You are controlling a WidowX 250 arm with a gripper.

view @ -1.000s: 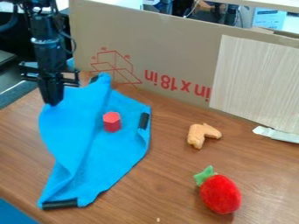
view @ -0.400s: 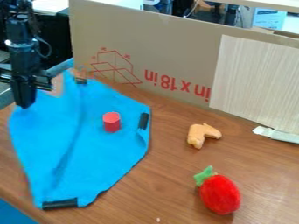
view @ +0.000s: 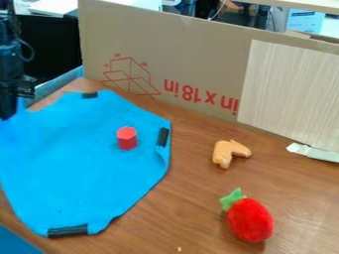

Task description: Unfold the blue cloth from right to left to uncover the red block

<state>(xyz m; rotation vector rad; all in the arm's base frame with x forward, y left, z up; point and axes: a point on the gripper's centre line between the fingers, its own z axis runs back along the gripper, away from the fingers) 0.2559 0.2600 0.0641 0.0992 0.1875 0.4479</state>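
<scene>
Cloth (view: 79, 168) is lying below and beside the tool (view: 8, 116), which is pinching its edge. You're apparently spreading it open; the next move is likely calling for lowering and releasing that edge.

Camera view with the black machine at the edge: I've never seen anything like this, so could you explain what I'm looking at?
The black machine is a robot arm, seen at the left edge by a fixed camera looking down at a slant. Its end effector, the grasping part, appears to pinch the edge of a blue cloth spread over a wooden table. A small red block sits on the cloth. To the right, on bare wood, are a tan, bent piece and a red, strawberry-like toy with a green top. Behind stands a cardboard panel.
</scene>
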